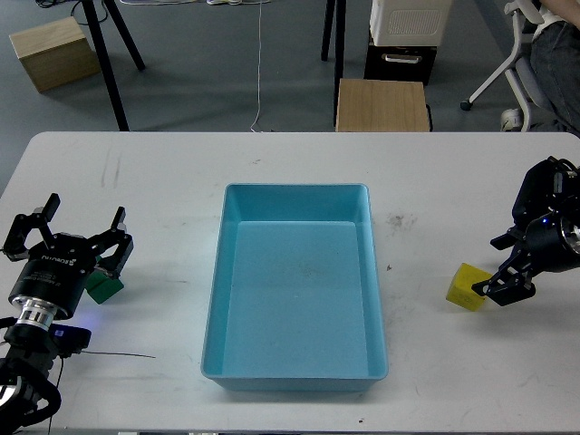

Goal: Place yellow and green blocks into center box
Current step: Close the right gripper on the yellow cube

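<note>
Two cubes outside the tray, one at each arm.

Near edge: light blue tray (pixel 294 299) sits mid-counter, long axis toward 12 o'clock. At 9 o'clock of it, left jaws (pixel 71 232) spread wide, released; dark green cube (pixel 103 287) on the white counter (pixel 154 172) just under the right-hand finger, contact unclear. At 3 o'clock, yellow cube (pixel 467 286) rests tilted on the counter; right jaws (pixel 504 283) at its right side, dark, spread open, not clenched. Farther, on the floor: wooden box (pixel 381 105) at 12 o'clock, tan box (pixel 54 53) at 10.
</note>
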